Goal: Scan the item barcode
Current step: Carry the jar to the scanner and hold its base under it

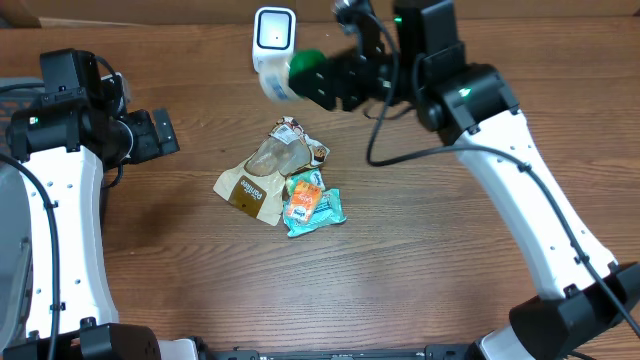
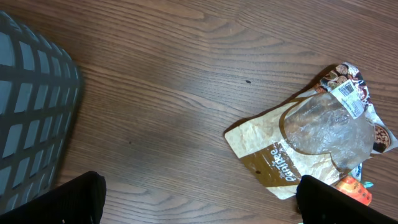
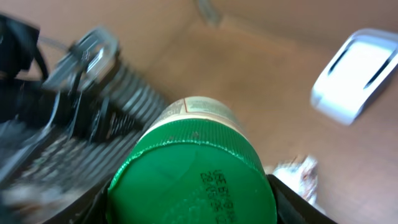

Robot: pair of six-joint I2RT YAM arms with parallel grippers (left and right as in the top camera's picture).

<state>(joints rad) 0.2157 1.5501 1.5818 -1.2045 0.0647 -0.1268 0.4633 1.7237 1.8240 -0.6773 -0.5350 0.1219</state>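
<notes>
Right fingers (image 1: 322, 84) clamped on the green-capped bottle (image 1: 283, 84). The bottle is held on its side above the counter's (image 1: 200, 270) far edge, just beside the white scanner (image 1: 273, 30). Left fingers (image 1: 160, 132) spread wide and empty near the left edge. Snack packets (image 1: 270, 182) piled mid-counter.

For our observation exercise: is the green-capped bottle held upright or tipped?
Tipped: overhead, the bottle lies sideways in the right claw, beside the scanner.
</notes>
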